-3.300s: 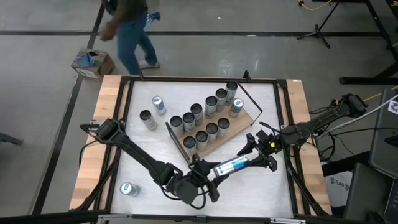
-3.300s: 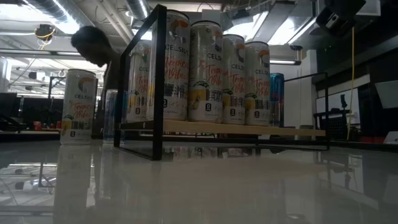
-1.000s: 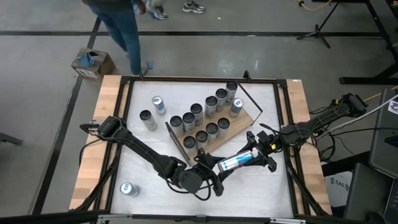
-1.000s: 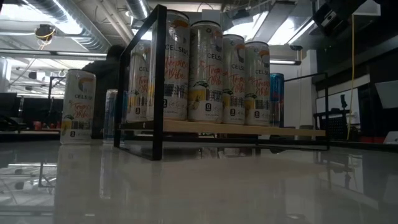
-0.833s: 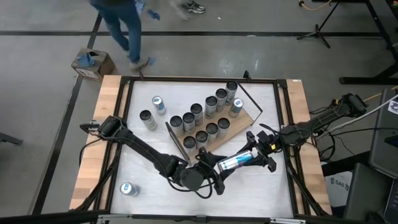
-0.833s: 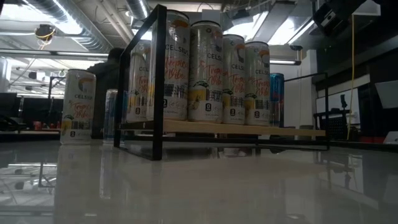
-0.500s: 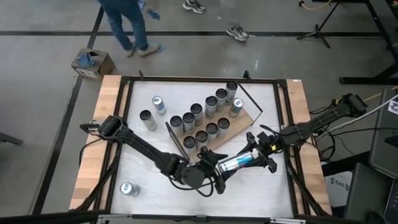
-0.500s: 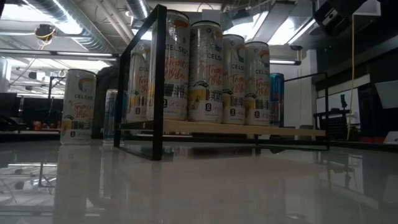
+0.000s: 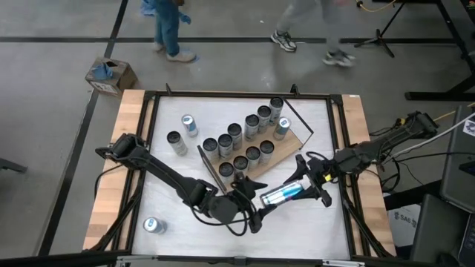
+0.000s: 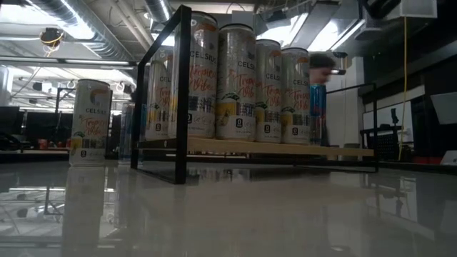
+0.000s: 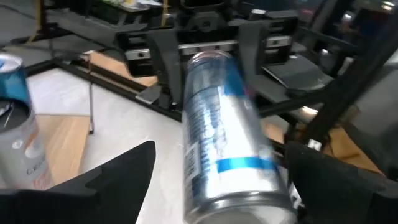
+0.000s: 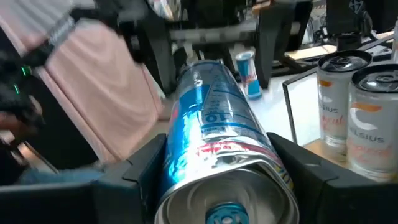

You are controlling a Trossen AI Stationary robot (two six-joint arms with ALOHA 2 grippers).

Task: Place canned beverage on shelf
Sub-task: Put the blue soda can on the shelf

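While the right claw [image 9: 302,185] clamps a blue and silver can [image 9: 280,195] lying on its side, the can is raised just beside the shelf [image 9: 291,143], off its near long edge. At the can's other end, the left claw [image 9: 256,211] stands wide, its fingers [image 11: 115,180] on both sides of the can without touching. On the shelf, two rows of Celsius cans [image 9: 241,148] stand upright above the white counter [image 9: 326,230].

White table [image 9: 319,230], black-framed with pale wooden side planks [image 9: 125,141]: carries a wooden shelf [image 9: 297,139] holding eleven upright cans, three standing cans beside it, one near the front-left corner [image 9: 153,225].
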